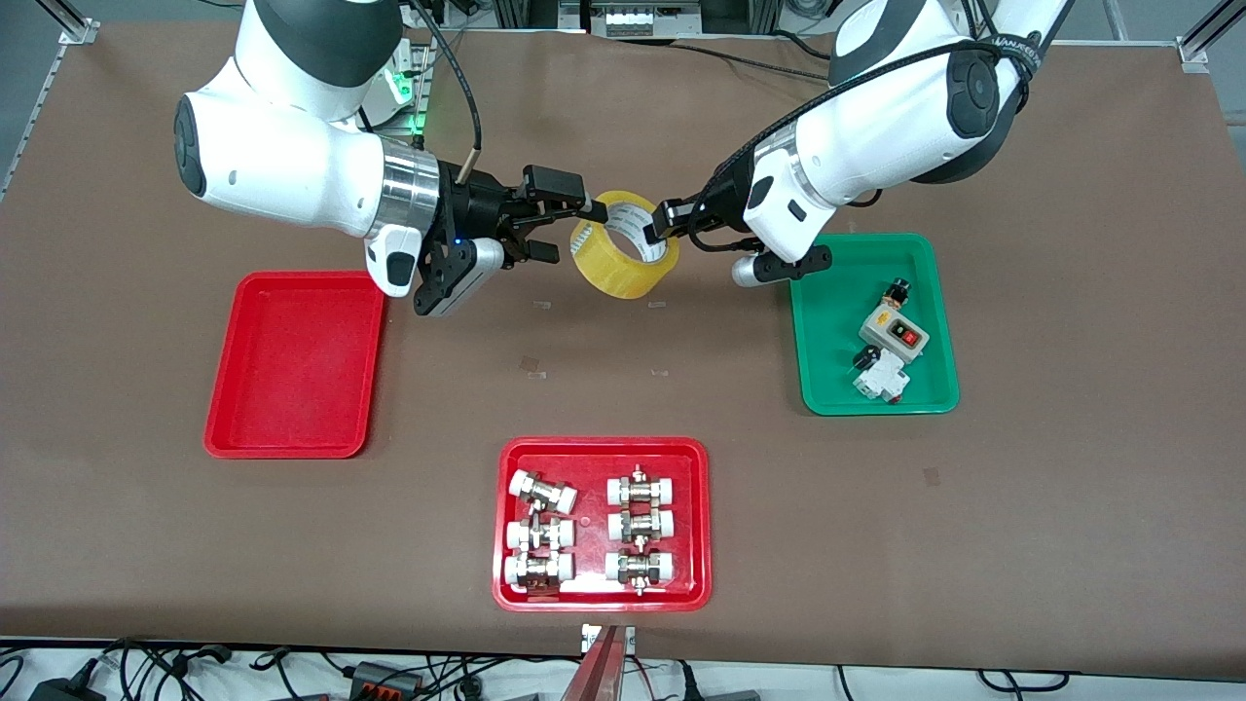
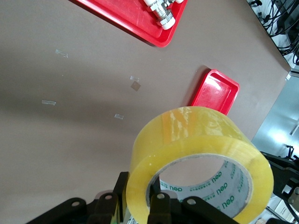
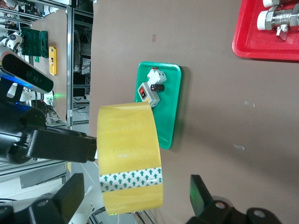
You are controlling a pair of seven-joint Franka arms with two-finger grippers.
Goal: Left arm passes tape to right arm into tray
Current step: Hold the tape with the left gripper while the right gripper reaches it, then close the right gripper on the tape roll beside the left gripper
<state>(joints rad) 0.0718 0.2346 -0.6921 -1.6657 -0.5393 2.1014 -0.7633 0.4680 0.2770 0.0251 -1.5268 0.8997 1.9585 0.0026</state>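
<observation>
Left gripper [image 1: 670, 226], frame centre, clamped shut; right gripper [image 1: 574, 219] faces it, fingers spread wide apart.

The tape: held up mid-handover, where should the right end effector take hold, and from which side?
The tape hangs above the table, pinched through its wall by the shut left end effector. The open right end effector should probably close across the free rim facing it, coming from the right arm's end: one finger on each flat side of the roll, clear of the left fingers.
</observation>
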